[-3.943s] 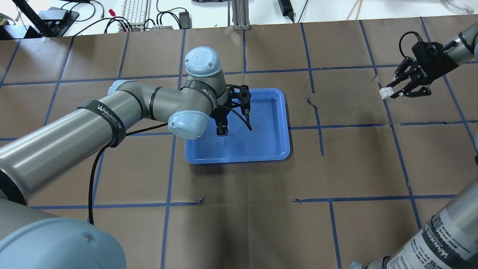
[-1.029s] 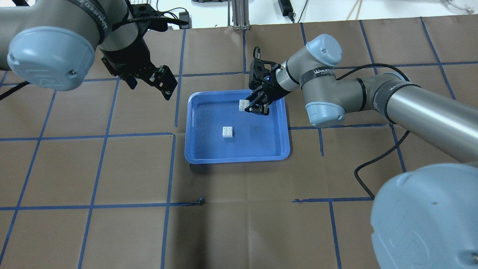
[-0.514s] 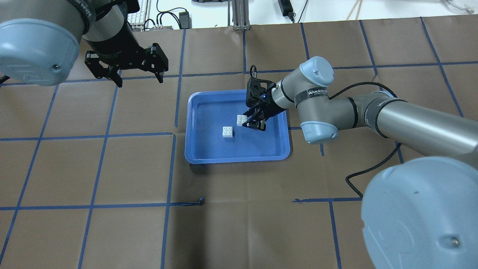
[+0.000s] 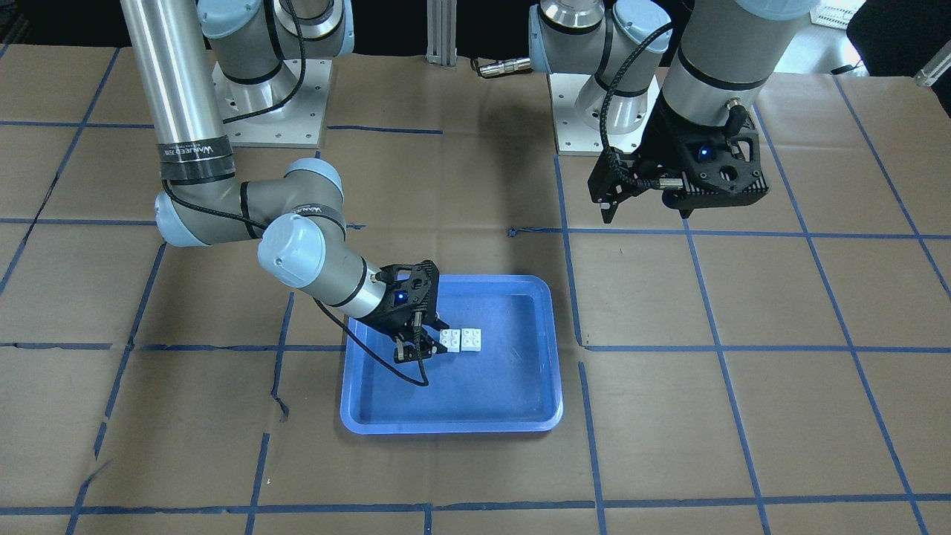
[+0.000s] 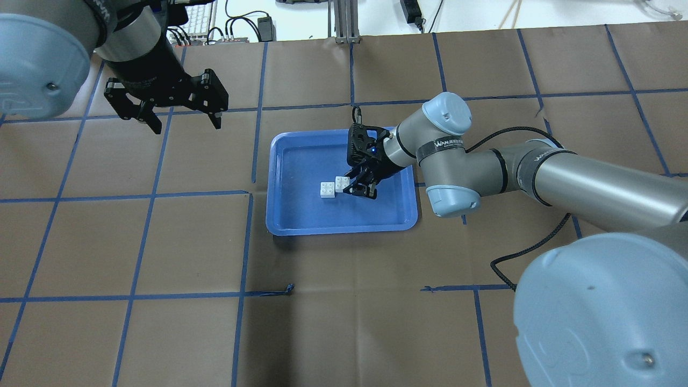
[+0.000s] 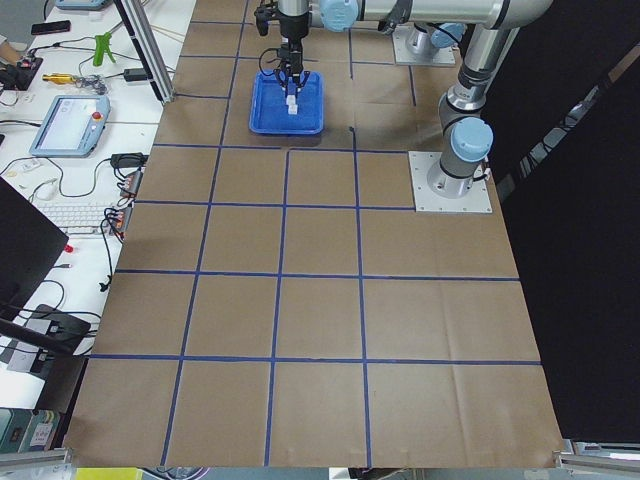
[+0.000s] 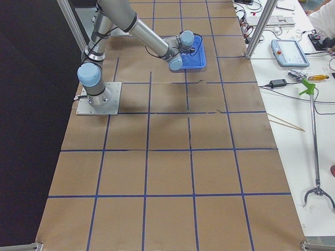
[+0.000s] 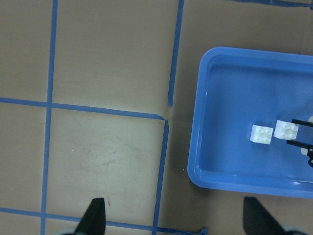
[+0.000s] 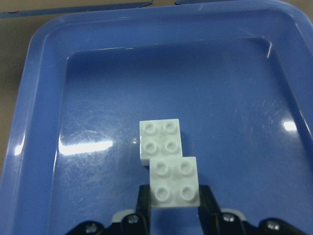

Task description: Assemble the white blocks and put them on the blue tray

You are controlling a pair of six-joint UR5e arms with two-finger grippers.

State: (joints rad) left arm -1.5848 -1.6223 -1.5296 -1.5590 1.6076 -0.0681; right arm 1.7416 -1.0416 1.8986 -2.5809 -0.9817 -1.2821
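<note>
The blue tray (image 5: 285, 223) lies at the table's middle. One white block (image 5: 327, 190) rests on its floor, studs up. My right gripper (image 5: 348, 186) is shut on the second white block (image 5: 342, 182) and holds it low, right beside the resting one. In the right wrist view the held block (image 9: 173, 182) overlaps the near edge of the resting block (image 9: 160, 140); I cannot tell if they touch. My left gripper (image 5: 183, 118) is open and empty, high over the table left of the tray. Its view shows the tray (image 8: 198, 147) and both blocks (image 8: 261, 134).
The table is covered in brown paper with a grid of blue tape (image 5: 244, 242). A keyboard (image 5: 196, 16), cables and a metal post (image 5: 344, 21) lie beyond the far edge. The right arm's cable (image 5: 516, 252) trails over the table right of the tray.
My right gripper carried its white block from the far right to the tray, then down beside the resting block. My left gripper let go of the resting block, opened and pulled back to the left.
</note>
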